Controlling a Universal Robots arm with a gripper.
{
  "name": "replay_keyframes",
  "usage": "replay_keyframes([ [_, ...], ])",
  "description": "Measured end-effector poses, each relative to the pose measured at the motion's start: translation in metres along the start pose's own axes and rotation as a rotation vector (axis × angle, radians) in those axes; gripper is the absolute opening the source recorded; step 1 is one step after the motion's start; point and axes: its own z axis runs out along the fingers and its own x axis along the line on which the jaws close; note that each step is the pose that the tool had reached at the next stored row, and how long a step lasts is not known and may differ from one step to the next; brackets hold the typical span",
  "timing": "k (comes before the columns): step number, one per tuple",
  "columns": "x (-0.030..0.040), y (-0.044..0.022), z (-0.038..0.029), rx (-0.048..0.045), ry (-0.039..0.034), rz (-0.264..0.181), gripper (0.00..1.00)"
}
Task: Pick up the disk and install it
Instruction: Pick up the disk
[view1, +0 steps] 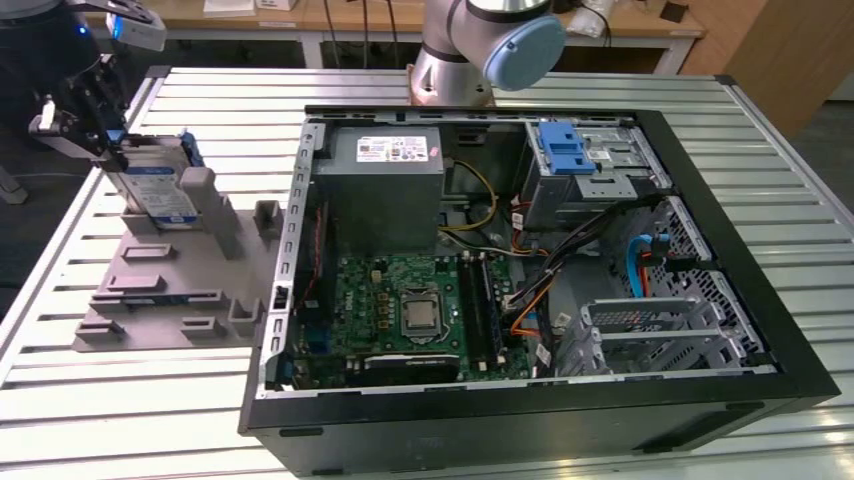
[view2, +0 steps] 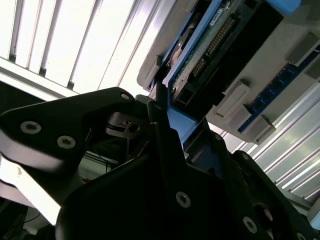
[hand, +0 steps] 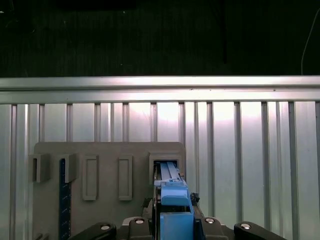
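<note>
The disk (view1: 158, 188) stands upright in a slot of the grey holder (view1: 160, 300) on the bench (view1: 120, 400), at the exterior view's left, beside the open computer (view1: 534, 425). The jaws of the gripper (view1: 110, 150) are clenched on its blue handle (hand: 176, 207).

exterior view: high, tilted down over table (view1: 787, 180), PC case (view1: 534, 410) centre | first wrist view: near, facing grey holder (hand: 105, 155) and table slats | second wrist view: very close, along gripper (view2: 165, 115) | shared by all: disk (view1: 154, 190) in holder
</note>
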Motion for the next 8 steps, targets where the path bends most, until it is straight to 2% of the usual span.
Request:
replay_keyframes([
  [8, 0.0000, 0.0000, 0.0000, 0.0001, 0.0001, 0.000, 0.36],
])
